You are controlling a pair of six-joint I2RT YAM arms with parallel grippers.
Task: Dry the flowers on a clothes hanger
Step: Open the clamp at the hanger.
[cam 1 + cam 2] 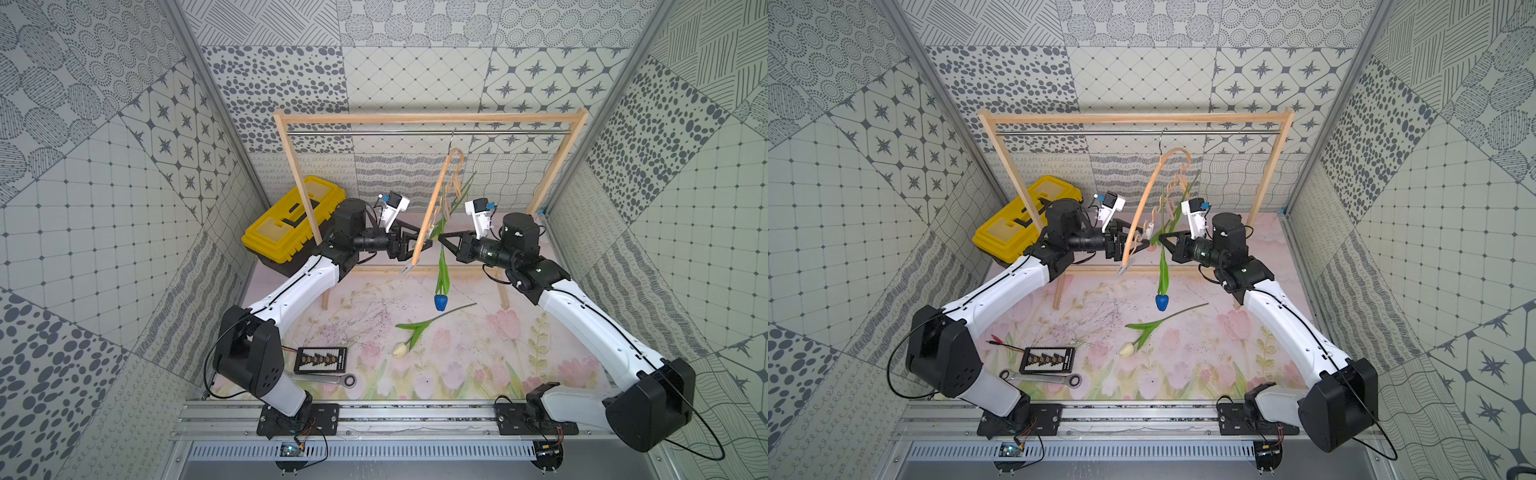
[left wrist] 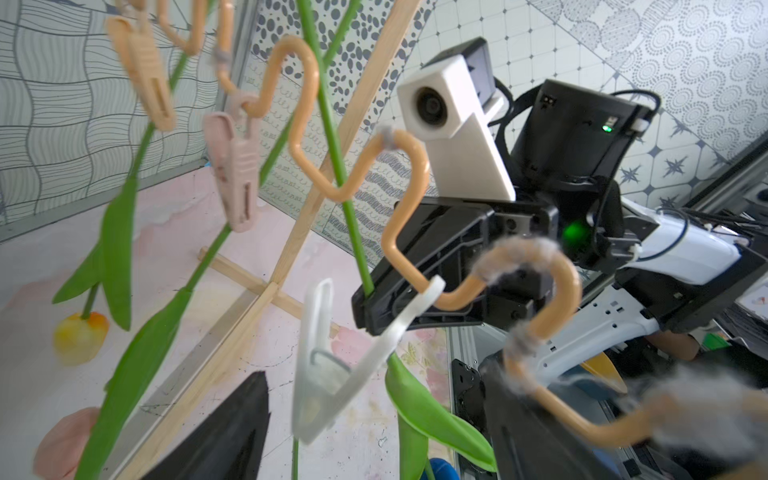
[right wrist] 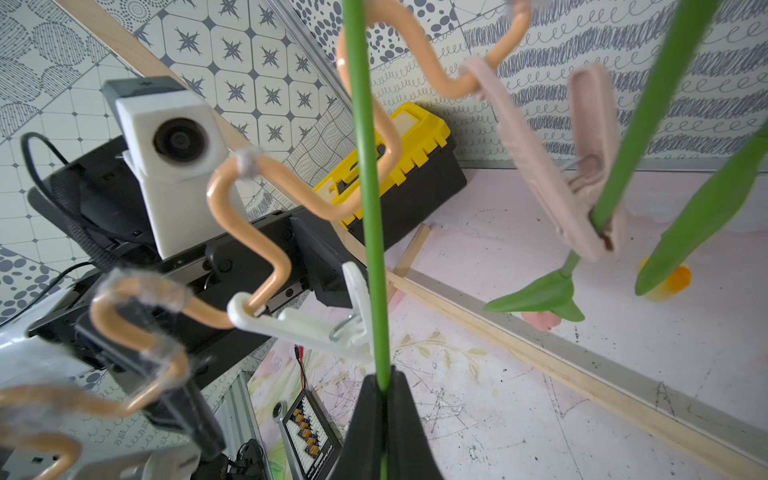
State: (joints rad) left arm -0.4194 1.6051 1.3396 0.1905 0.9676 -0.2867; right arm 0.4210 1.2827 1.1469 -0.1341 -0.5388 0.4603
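- Right claw pressed together, pinching the blue tulip stem; head hangs down, frame centre.
- Left claw spread, straddling white clothespin on clothes hanger, upper centre.
- Cream tulip lies on bench, lower centre.
- Yellow tulip and pink tulip hang head-down under the clothes hanger.

Glossy plastic clothes hanger, glossy plastic clothespin, smooth plastic tulip stem.
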